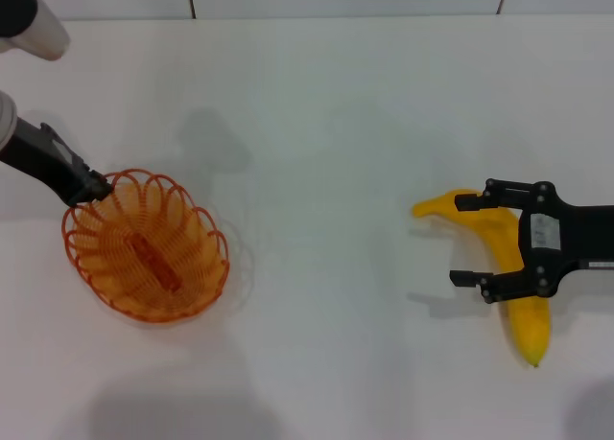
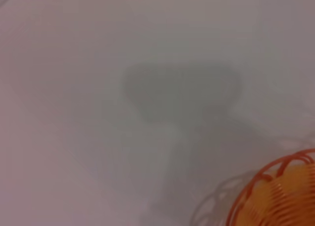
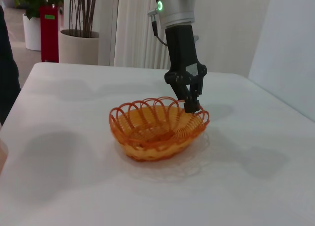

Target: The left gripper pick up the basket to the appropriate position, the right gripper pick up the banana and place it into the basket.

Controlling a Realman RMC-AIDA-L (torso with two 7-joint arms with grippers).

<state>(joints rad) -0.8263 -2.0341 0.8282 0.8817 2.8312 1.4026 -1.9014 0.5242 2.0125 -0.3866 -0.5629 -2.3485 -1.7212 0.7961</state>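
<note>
The left gripper (image 1: 96, 186) has its fingertips closing on a loop of the basket's (image 1: 144, 253) rim at about ten o'clock of the bowl, a hold on the edge that should let the arm carry the basket without blocking its open top. The basket sits over at nine o'clock on the white table (image 1: 326, 104), its inside free for the fruit.

The right gripper (image 1: 463, 241) hangs with its fingers spread wide, above the middle of the banana (image 1: 526, 315), both fingers crossing over it and neither yet closing on it. I judge it is not lined up for a grasp across the fruit's width. The banana lies at three o'clock, well apart from the basket.

The right wrist view shows the left gripper (image 3: 192, 105) from the side, coming down onto the basket (image 3: 157, 130) rim. The left wrist view gives only a slice of basket (image 2: 280, 191) and shadow
</note>
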